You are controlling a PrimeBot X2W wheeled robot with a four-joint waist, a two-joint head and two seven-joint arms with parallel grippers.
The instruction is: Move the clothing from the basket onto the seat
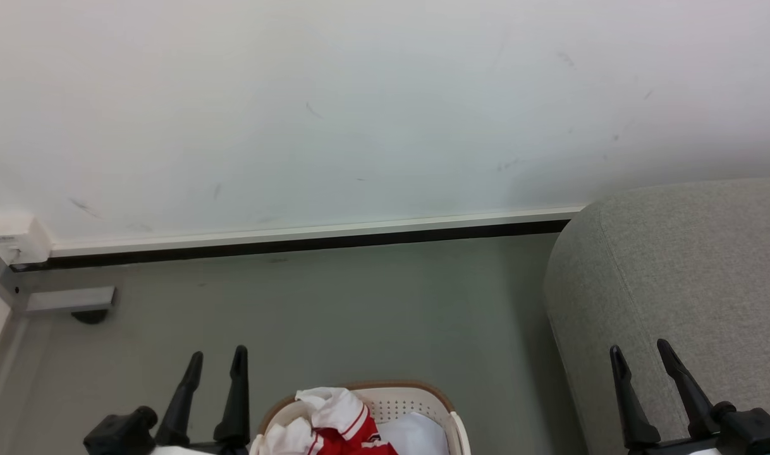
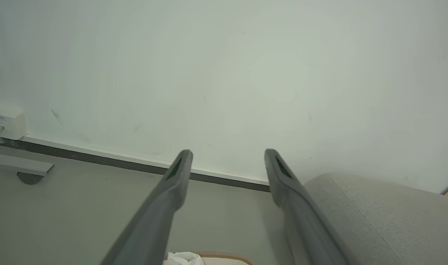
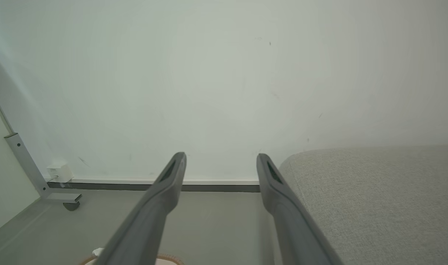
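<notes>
Left gripper [image 1: 218, 351] at lower left: two long, dark, tapered fingers spread apart, holding nothing. Just right of it is the basket [image 1: 403, 402], white perforated plastic, oval, with a brown rim band, standing on the smooth grey floor [image 1: 334, 303]. The clothing [image 1: 336, 422] lies crumpled in the basket's left half, red with white trim, close beside the left fingers but not touching. The smooth white cloth [image 1: 416, 436] next to it is possibly padding. Seat [image 1: 676, 272] at right: light-grey woven fabric, rounded edge, seam. Right gripper [image 1: 639, 346] is above the seat, fingers apart, empty, well away from the clothing.

Bright even light, soft shadows, slight blur
</notes>
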